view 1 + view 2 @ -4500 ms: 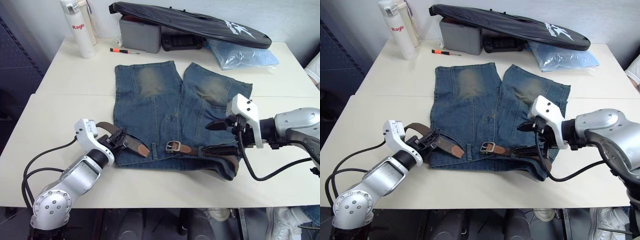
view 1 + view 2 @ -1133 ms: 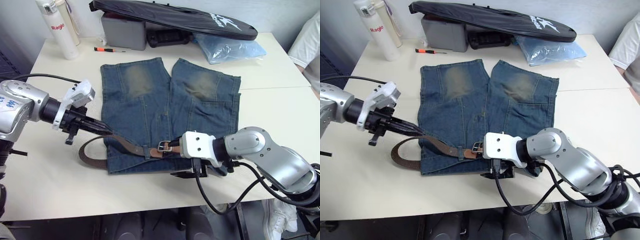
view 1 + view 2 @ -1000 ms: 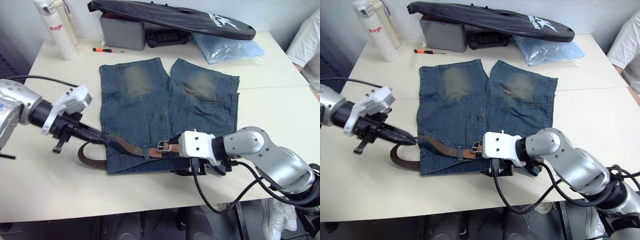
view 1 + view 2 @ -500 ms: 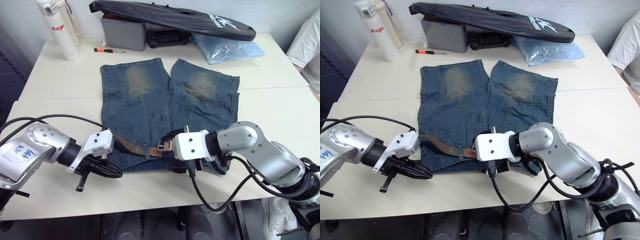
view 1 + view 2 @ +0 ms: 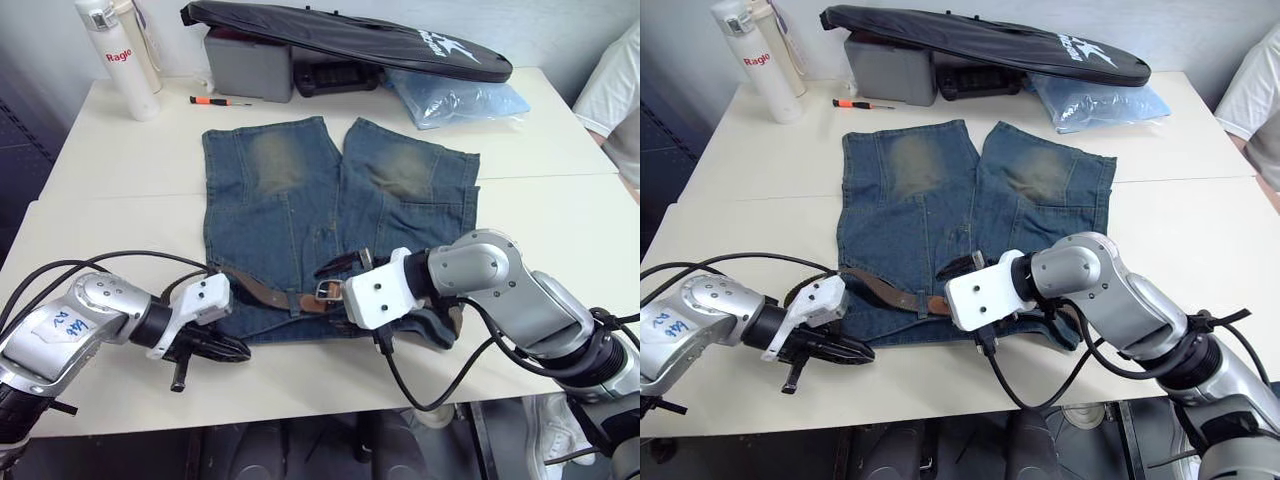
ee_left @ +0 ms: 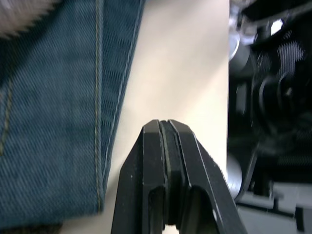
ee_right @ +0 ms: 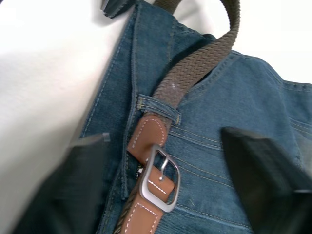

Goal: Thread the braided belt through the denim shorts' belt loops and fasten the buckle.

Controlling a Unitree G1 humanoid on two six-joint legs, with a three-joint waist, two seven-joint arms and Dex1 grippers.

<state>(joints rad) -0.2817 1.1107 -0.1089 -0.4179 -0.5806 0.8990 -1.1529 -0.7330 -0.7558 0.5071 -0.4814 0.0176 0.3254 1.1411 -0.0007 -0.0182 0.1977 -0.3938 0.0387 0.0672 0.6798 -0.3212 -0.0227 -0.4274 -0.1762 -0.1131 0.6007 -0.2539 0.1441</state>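
A lab or workroom: a plain cream desk (image 5: 120,160) holding a grey case (image 5: 250,65), a screwdriver (image 5: 220,101), a flask (image 5: 118,58).

Bare table (image 5: 120,170) left of denim shorts (image 5: 270,200); bottle (image 5: 118,58) behind.

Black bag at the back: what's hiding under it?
Under the black bag sit a grey box and a black case. Their far parts are covered, so nothing more shows.

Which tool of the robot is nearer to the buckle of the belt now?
The right tool is nearer: its open fingers stand on both sides of the buckle. The left tool is shut, empty, low over the table off the denim shorts' waist corner, aside from the buckle.
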